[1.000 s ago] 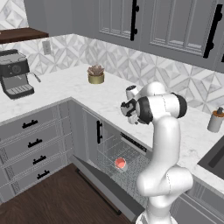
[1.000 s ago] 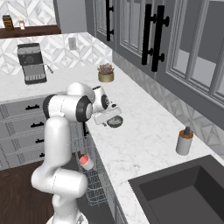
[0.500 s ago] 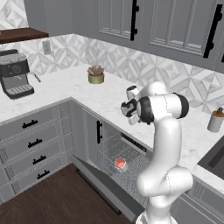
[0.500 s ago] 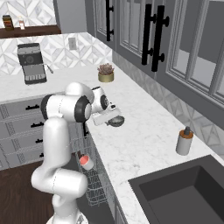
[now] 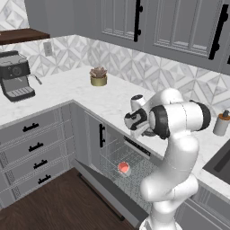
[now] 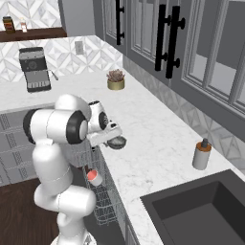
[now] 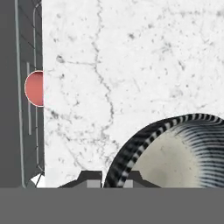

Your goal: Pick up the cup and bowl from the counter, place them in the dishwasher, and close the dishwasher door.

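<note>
My gripper (image 6: 112, 139) is shut on the rim of the dark grey bowl (image 6: 116, 141) and holds it just above the white marble counter (image 6: 158, 143), near its front edge. In the hand view the striped rim and pale speckled inside of the bowl (image 7: 175, 153) rise between my fingertips (image 7: 89, 178). The cup (image 5: 123, 168) lies in the wire rack of the open dishwasher (image 5: 134, 173), red inside facing up. It also peeks past the counter edge as the cup (image 7: 35, 89) in the hand view. The dishwasher door (image 5: 96, 188) hangs dropped open.
A potted plant (image 5: 98, 77) stands at the back of the counter and a coffee machine (image 5: 15, 76) at the far left. A pump bottle (image 6: 202, 154) stands near the dark sink (image 6: 201, 210). Grey drawers (image 5: 31, 148) flank the dishwasher.
The hand has carried the bowl a little lower and toward the counter's front edge over the dishwasher. The cup has stayed in the rack.
</note>
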{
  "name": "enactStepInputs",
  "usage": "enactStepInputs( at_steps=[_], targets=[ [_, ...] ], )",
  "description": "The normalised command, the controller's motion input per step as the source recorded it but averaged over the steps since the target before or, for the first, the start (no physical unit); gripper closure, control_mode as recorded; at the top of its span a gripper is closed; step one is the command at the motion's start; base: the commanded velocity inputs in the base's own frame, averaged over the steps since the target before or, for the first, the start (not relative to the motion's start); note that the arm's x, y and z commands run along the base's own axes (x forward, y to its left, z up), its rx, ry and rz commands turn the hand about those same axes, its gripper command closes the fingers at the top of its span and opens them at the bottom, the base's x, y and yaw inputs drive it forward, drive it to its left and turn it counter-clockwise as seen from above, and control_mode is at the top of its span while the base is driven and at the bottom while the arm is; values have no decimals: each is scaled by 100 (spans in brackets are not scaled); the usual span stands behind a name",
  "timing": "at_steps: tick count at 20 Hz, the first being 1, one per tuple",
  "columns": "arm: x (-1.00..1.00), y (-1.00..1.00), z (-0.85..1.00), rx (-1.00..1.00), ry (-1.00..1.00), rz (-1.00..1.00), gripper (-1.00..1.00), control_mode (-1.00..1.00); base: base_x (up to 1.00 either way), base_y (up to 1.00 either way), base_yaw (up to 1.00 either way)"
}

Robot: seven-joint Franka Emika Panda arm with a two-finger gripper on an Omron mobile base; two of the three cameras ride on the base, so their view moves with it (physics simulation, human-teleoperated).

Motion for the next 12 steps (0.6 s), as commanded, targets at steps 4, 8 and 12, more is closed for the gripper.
enactStepInputs(
  at_steps=[4,8,12],
  targets=[
    [-100,62,0,6,0,-2,100,-100,0,0,0],
    [-99,70,-5,4,5,-6,100,-100,0,0,0],
    [-49,54,-49,1,7,-10,100,-100,0,0,0]
  ],
)
